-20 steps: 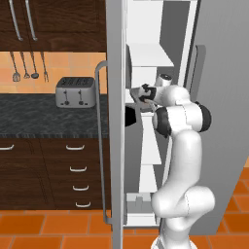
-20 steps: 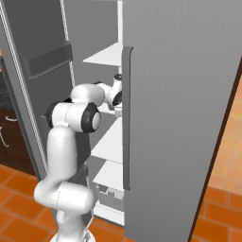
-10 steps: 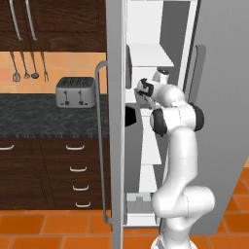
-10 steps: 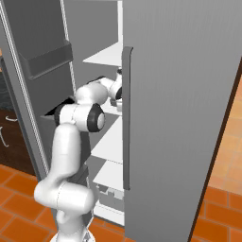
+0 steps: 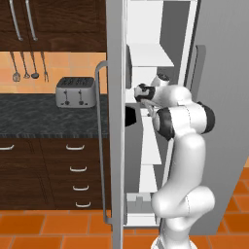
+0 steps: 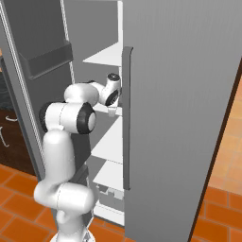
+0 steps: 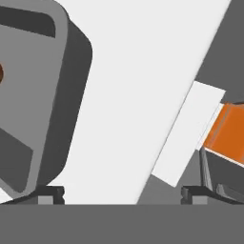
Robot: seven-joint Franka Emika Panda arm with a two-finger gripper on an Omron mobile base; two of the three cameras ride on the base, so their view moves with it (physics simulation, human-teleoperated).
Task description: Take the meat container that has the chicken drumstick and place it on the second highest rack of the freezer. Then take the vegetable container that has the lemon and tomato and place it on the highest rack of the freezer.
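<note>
Here the freezer (image 5: pixel 116 146) fills the middle of the left base view, its door swung open and white shelves showing inside; no writing or brand mark can be read anywhere on it. The arm reaches in at mid-height of both base views. In the hand view the meat container (image 7: pixel 38 95), a grey tray with a rounded rim, lies at the left of the frame on a white rack (image 7: pixel 138 95). The pincer (image 7: pixel 123 194) stands open, its dark tips spread wide, the left one just below the tray's corner.
</note>
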